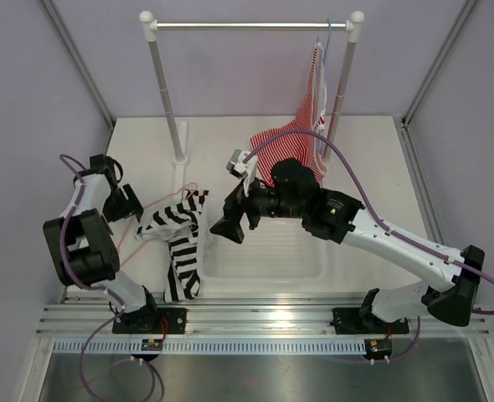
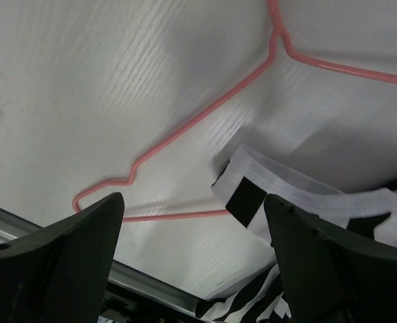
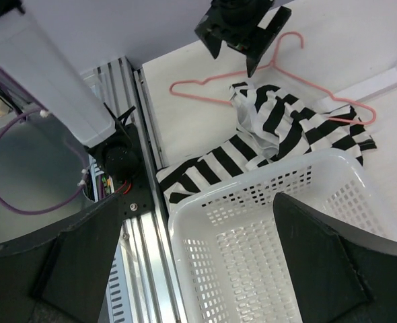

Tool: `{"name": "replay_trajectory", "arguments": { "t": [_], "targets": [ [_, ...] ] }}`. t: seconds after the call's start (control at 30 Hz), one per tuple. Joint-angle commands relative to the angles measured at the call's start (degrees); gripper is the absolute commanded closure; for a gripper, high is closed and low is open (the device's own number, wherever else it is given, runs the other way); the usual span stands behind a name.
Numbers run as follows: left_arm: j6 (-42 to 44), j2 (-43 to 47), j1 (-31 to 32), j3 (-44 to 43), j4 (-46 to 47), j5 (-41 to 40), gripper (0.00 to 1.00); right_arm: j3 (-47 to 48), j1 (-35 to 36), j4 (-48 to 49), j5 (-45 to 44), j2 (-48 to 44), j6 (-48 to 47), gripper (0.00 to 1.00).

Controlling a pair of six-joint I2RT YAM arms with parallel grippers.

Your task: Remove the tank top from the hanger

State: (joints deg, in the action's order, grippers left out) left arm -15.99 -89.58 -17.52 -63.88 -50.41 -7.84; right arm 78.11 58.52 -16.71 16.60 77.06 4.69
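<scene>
The tank top (image 3: 286,124) is judged mostly freed, though draped over part of the pink hanger (image 2: 205,111) on the tabletop (image 2: 84,81); left fingers (image 2: 77,242) and right fingers (image 3: 84,249) are held apart, empty.

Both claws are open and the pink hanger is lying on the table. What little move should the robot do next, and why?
Probably lower the left gripper and close it on the hanger's bare wire just beneath it. Both grippers are open and hold nothing, and the tank top lies over part of the hanger, so it likely needs pulling free.
</scene>
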Motion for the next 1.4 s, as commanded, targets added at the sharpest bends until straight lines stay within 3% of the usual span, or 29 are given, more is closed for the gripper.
{"name": "replay_trajectory", "arguments": {
  "t": [0.0,0.67,0.9,1.0,1.07,1.13,1.17,1.37],
  "targets": [
    [2.2,-8.5,0.0,-5.2,-0.7,1.1,0.16,-3.0,0.1,2.4,3.9,-0.1,-1.9,0.01],
    [3.5,-23.3,-0.1,-13.0,3.3,2.7,0.28,-7.9,0.1,6.6,7.7,-3.8,-1.7,0.02],
    [3.5,-24.5,-0.2,-12.8,4.0,3.2,0.40,-9.1,0.1,7.9,8.3,-4.9,-1.8,0.03],
    [3.6,-25.6,-0.2,-12.4,4.0,2.7,0.51,-9.4,0.1,8.2,8.4,-5.4,-1.9,0.03],
    [3.4,-25.6,-0.2,-12.5,4.2,2.7,0.64,-9.6,0.1,8.4,8.4,-5.7,-1.9,0.03],
    [3.7,-25.6,-0.1,-12.6,4.2,3.2,0.67,-9.9,0.0,8.5,8.3,-6.0,-1.9,0.03],
    [3.9,-25.7,-0.2,-12.4,4.5,3.4,0.75,-10.1,0.1,8.7,8.2,-6.0,-2.0,0.03],
    [3.9,-24.6,-0.2,-13.2,4.3,3.0,0.97,-10.3,0.1,9.2,8.2,-6.4,-2.0,0.04]
  ]
}}
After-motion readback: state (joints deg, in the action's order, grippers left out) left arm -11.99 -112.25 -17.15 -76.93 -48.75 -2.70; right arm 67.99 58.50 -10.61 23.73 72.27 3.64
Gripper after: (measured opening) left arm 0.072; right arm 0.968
